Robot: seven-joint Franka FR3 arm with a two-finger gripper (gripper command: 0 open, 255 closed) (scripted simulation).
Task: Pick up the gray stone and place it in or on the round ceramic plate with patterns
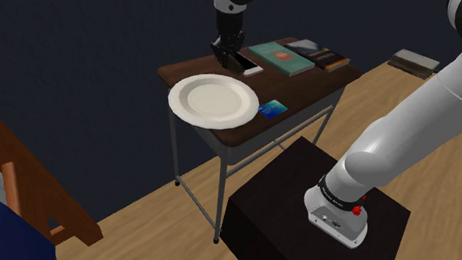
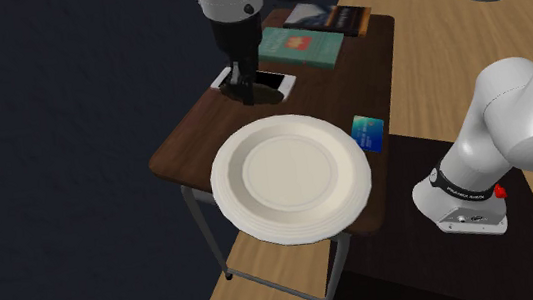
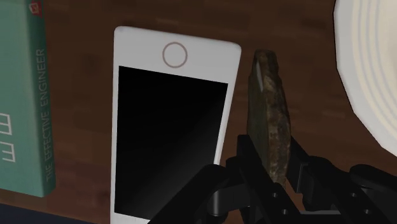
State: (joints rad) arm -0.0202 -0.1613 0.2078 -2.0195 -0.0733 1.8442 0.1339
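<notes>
A thin, flat stone [image 3: 270, 108], brownish grey, stands on edge between my black fingers [image 3: 250, 159], right beside a white phone [image 3: 170, 127]. My gripper [image 3: 275, 170] is shut on the stone. In the shoulder view the gripper [image 1: 227, 58] is low over the dark table [image 1: 305, 84], just behind the plate [image 1: 213, 100]. The plate [image 2: 290, 177] is round and plain cream-white, with nothing on it, and it overhangs the table's front edge. Its rim [image 3: 362, 70] lies close to the stone, on the side away from the phone.
A green book [image 1: 282, 58] lies beside the phone [image 1: 247, 64], with more books [image 1: 327, 57] behind it. A small blue card [image 1: 273, 108] lies next to the plate. A wooden chair [image 1: 24, 171] stands at the shoulder view's lower left.
</notes>
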